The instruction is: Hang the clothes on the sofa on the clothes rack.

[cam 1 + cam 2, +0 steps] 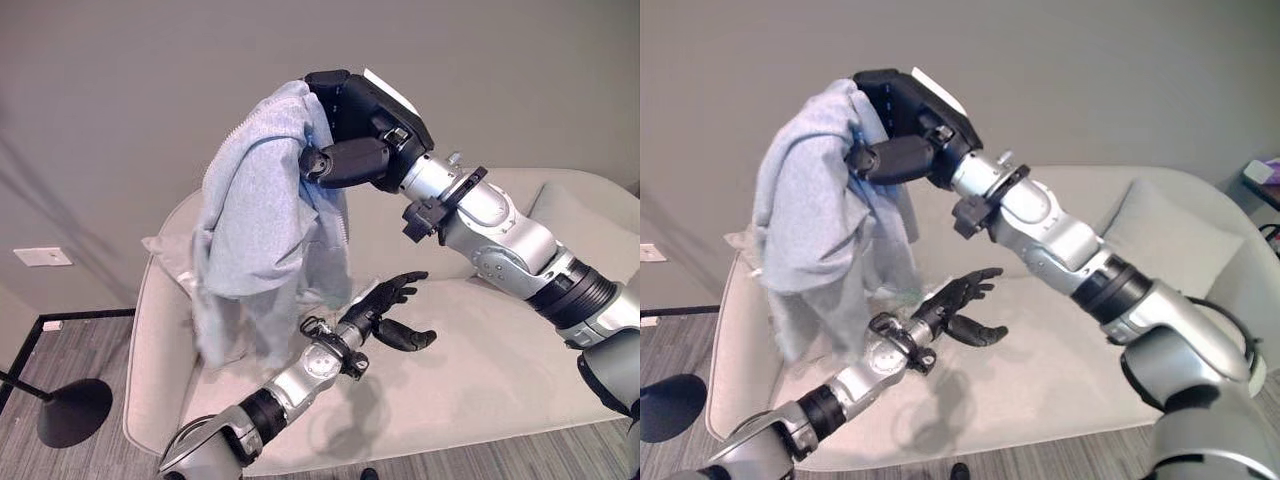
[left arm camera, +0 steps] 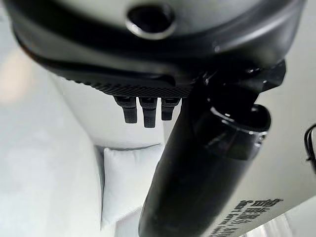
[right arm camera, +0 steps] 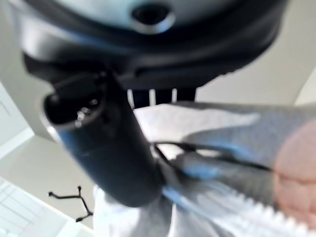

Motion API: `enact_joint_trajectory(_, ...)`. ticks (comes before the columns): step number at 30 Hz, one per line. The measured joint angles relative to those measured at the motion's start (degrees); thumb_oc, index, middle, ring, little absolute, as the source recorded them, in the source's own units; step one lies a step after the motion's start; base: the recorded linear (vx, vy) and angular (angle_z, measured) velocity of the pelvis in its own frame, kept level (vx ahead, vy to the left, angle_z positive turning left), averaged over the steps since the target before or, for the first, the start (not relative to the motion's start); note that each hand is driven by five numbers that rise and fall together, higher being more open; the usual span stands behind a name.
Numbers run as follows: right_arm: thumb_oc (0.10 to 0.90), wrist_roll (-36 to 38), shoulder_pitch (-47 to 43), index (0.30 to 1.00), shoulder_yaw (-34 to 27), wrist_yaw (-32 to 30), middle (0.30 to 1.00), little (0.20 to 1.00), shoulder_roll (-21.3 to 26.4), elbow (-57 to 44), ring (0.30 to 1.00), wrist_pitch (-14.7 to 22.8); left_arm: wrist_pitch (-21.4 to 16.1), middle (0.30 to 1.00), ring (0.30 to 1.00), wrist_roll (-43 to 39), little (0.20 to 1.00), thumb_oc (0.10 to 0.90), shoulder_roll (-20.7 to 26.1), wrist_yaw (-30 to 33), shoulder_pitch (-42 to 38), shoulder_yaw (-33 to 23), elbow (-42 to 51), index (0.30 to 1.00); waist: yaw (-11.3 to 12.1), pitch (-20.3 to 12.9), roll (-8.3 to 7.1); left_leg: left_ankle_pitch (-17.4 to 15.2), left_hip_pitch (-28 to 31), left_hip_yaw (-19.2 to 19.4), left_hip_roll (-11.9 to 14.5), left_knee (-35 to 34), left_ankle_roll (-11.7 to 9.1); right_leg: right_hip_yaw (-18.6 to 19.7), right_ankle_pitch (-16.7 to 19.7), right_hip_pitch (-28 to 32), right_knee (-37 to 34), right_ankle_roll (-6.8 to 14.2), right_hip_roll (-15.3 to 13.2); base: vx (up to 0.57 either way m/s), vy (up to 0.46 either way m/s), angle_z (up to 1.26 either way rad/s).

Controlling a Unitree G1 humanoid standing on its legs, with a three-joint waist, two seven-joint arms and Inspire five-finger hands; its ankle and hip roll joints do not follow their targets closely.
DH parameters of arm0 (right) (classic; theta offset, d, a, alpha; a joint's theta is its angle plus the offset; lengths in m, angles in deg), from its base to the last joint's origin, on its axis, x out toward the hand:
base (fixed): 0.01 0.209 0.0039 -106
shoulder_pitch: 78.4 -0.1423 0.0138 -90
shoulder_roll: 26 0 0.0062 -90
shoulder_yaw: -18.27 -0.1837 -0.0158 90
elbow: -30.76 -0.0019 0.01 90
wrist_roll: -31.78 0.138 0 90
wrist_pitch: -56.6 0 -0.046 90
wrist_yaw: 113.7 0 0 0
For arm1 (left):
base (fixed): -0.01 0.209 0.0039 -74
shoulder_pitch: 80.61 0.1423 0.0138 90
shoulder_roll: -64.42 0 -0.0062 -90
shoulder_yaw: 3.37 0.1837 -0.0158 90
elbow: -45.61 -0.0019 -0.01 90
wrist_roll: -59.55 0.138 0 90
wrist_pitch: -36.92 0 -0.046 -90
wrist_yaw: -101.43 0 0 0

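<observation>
Above the sofa [image 1: 500, 370] seat you see the light grey hoodie [image 1: 262, 215] hanging limp, zipper edge showing, pinched in your right hand [image 1: 362, 130]. Below it, your left hand [image 1: 385, 312] hovers with fingers spread, holding nothing.

My right hand [image 1: 365, 125] is black with a white cover. Garment [image 1: 262, 215]: plain light grey, no pattern. Sofa [image 1: 500, 370] is pale beige. My left hand [image 1: 385, 315] is black. Wall [image 1: 120, 100]: flat grey. Floor [image 1: 100, 345]: grey wood-grain planks.
</observation>
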Motion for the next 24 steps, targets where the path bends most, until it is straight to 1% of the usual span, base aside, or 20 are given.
enact_joint_trajectory(1, 0.400, 0.2, 0.0, 0.300, 0.0, 0.0, 0.300, 0.300, -0.1, -0.4, 0.300, 0.0, 0.0, 0.900, 0.900, 0.1, 0.900, 0.800, -0.3, 0.5, -0.1, 0.0, -1.3, 0.900, -0.3, 0.0, 0.00, 0.0, 0.0, 0.1, 0.0, 0.0, 0.0, 0.1, 0.0, -0.1, 0.0, 0.0, 0.0, 0.00, 0.002, -0.08)
enact_joint_trajectory(4, 0.400, 1.4, 0.0, 0.300, 0.0, -0.3, 0.300, 0.300, 0.3, -1.4, 0.300, 0.2, 0.6, 0.900, 0.900, 0.5, 0.900, 0.800, 1.2, 0.4, 0.7, 0.5, -1.3, 0.900, -0.6, 0.0, 0.01, 0.0, 0.0, 0.4, 0.1, 0.0, 0.0, 0.7, 0.1, -0.5, 0.0, -0.1, 0.2, 0.00, 0.002, -0.09)
enact_joint_trajectory(6, 0.400, 1.4, 0.0, 0.300, 0.0, -0.3, 0.300, 0.300, 1.9, -2.0, 0.300, 0.3, 0.7, 0.900, 0.900, 0.6, 0.900, 0.800, 4.0, 0.3, 3.1, 1.1, 2.9, 0.900, -0.5, 0.0, 0.02, -0.1, 0.0, 0.5, 0.1, 0.0, 0.0, 0.8, 0.1, -0.4, 0.0, -0.1, 0.2, 0.00, -0.003, -0.03)
enact_joint_trajectory(10, 0.400, 1.4, 0.0, 0.300, -0.1, -1.1, 0.300, 0.300, 6.3, -1.2, 0.300, 0.4, 0.6, 0.900, 0.900, 0.5, 0.900, 0.800, 10.7, -1.1, 10.0, 1.4, 14.4, 0.900, 1.1, 0.0, 0.06, -0.1, 0.0, 0.4, 0.1, 0.0, 0.0, 0.7, 0.1, -0.3, 0.0, -0.1, 0.2, 0.00, 0.000, 0.00)
enact_joint_trajectory(12, 0.400, 1.4, 0.0, 0.300, -0.8, -1.3, 0.300, 0.300, 8.5, 1.2, 0.300, 0.5, 0.6, 0.900, 0.900, 0.5, 0.900, 0.800, 16.7, -3.8, 15.6, 1.4, 22.6, 0.900, 2.6, -0.1, 0.12, -0.1, 0.0, 0.2, 0.2, 0.0, 0.0, 0.4, 0.1, -0.2, 0.0, -0.1, 0.2, -0.01, 0.003, 0.03)
enact_joint_trajectory(15, 0.400, 1.3, 0.1, 0.300, -2.8, -1.7, 0.300, 0.300, 11.1, 5.5, 0.300, 0.5, 0.6, 0.900, 0.900, 0.6, 0.900, 0.800, 24.2, -7.6, 21.8, 1.2, 29.9, 0.900, 4.4, 0.0, 0.23, -0.1, 0.0, -0.4, 0.1, 0.0, 0.0, -0.2, 0.1, 0.2, 0.0, -0.1, 0.0, -0.01, 0.016, 0.10)
enact_joint_trajectory(16, 0.400, 1.2, 0.3, 0.300, -4.5, -2.5, 0.300, 0.300, 11.8, 6.8, 0.300, 0.5, 0.6, 0.900, 0.900, 0.9, 0.900, 0.800, 27.2, -9.1, 23.9, 0.5, 31.9, 0.900, 5.4, 0.0, 0.32, -0.1, 0.0, -0.4, 0.0, 0.0, 0.1, -0.2, 0.1, 0.2, 0.0, -0.1, -0.1, 0.01, 0.015, 0.06)
enact_joint_trajectory(18, 0.400, 0.8, 0.4, 0.300, -7.0, -2.9, 0.300, 0.300, 13.2, 7.2, 0.300, 0.5, 0.6, 0.900, 0.900, 2.3, 0.900, 0.800, 30.9, -10.4, 28.2, -2.8, 34.2, 0.900, 6.2, 0.0, 0.59, -0.4, -0.1, -0.5, -0.1, 0.0, 0.5, -0.3, 0.1, 0.2, 0.0, -0.1, -0.2, 0.02, 0.008, 0.02)
enact_joint_trajectory(21, 0.400, -0.5, 2.3, 0.300, -10.5, -2.8, 0.300, 0.300, 16.3, 6.2, 0.300, 0.9, 0.6, 0.900, 0.900, 3.5, 0.900, 0.800, 33.5, -11.0, 32.5, -8.7, 36.6, 0.900, 6.7, 0.0, 0.65, -0.4, -0.1, -1.0, -0.1, 0.0, 0.5, -1.0, -0.1, 0.6, -0.1, 0.1, -0.3, 0.01, 0.018, 0.10)
enact_joint_trajectory(23, 0.400, -0.8, 5.7, 0.300, -12.5, -2.7, 0.300, 0.300, 19.7, 3.5, 0.300, 1.6, 0.3, 0.900, 0.900, 4.8, 0.900, 0.800, 33.6, -10.6, 34.1, -13.0, 37.8, 0.900, 6.7, 0.0, 0.71, -0.2, -0.2, -1.8, -0.3, 0.0, 0.2, -1.6, -0.2, 0.9, 0.0, 0.3, -0.5, -0.01, 0.011, 0.15)
enact_joint_trajectory(24, 0.400, -0.8, 6.3, 0.300, -12.7, -2.7, 0.300, 0.300, 20.6, 2.5, 0.300, 1.6, 0.3, 0.900, 0.900, 5.1, 0.900, 0.800, 33.7, -10.3, 34.5, -14.1, 38.6, 0.900, 6.6, 0.0, 0.70, -0.2, -0.3, -1.8, -0.3, 0.0, 0.2, -1.6, -0.2, 0.8, 0.0, 0.3, -0.5, 0.02, 0.007, 0.06)
